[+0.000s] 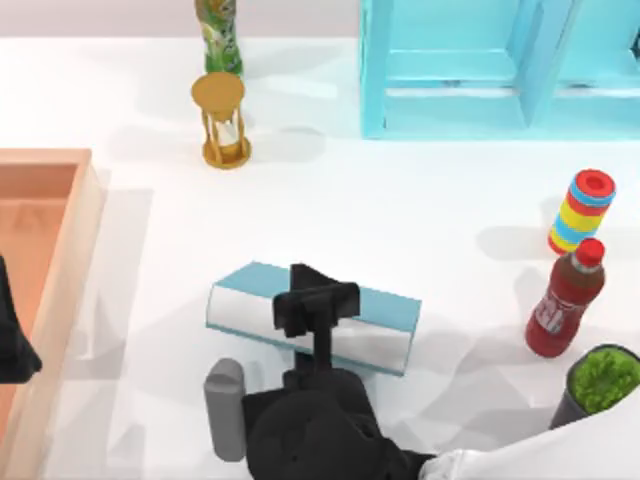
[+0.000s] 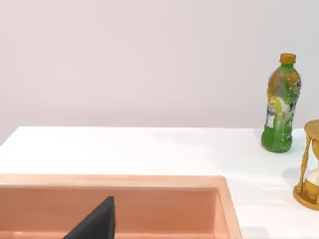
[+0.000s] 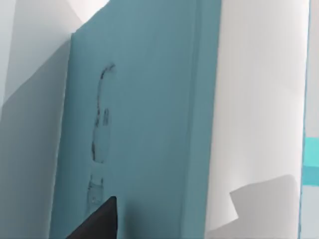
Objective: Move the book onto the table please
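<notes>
The book (image 1: 385, 303) is light blue with white page edges and stands on edge low in the middle of the top view, just over the white table (image 1: 400, 200). My right gripper (image 1: 318, 308) straddles its thickness from above and is shut on it. I cannot tell whether the book's lower edge touches the table. In the right wrist view the book's cover (image 3: 139, 124) is close up, with one dark finger (image 3: 97, 221) against it. My left gripper (image 1: 12, 350) is parked at the left edge, over the tray.
An orange-brown tray (image 1: 90, 200) lies along the left side. An hourglass (image 1: 222, 120) and a green bottle (image 1: 218, 35) stand at the back, with a turquoise shelf unit (image 1: 450, 70) at back right. A striped stack (image 1: 580, 212), a red bottle (image 1: 565, 300) and a potted plant (image 1: 603, 385) stand at the right. A grey cylinder (image 1: 225, 408) is part of my right arm.
</notes>
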You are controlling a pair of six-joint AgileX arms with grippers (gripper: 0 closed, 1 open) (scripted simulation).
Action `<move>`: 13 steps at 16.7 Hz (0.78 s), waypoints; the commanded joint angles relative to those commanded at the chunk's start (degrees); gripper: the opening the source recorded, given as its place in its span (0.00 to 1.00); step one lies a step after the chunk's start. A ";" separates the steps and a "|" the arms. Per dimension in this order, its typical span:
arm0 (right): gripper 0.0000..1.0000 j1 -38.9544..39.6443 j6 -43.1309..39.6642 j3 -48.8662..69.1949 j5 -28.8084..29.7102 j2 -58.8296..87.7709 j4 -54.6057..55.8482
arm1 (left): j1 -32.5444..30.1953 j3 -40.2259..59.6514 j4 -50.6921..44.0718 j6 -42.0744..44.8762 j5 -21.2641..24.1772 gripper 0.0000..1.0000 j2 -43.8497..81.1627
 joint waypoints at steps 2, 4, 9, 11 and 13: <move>1.00 0.15 0.16 -0.06 0.00 0.08 -0.09 | 0.00 0.00 0.00 0.00 0.00 1.00 0.00; 1.00 2.09 2.10 0.17 0.44 0.13 -1.59 | 0.00 0.00 0.00 0.00 0.00 1.00 0.00; 1.00 14.07 16.11 2.41 4.34 -0.67 -15.63 | 0.00 0.00 0.00 0.00 0.00 1.00 0.00; 1.00 19.21 23.27 3.75 6.81 -1.36 -24.04 | 0.00 0.00 0.00 0.00 0.00 1.00 0.00; 1.00 23.35 30.16 5.02 9.52 -1.94 -32.69 | 0.00 0.00 0.00 0.00 0.00 1.00 0.00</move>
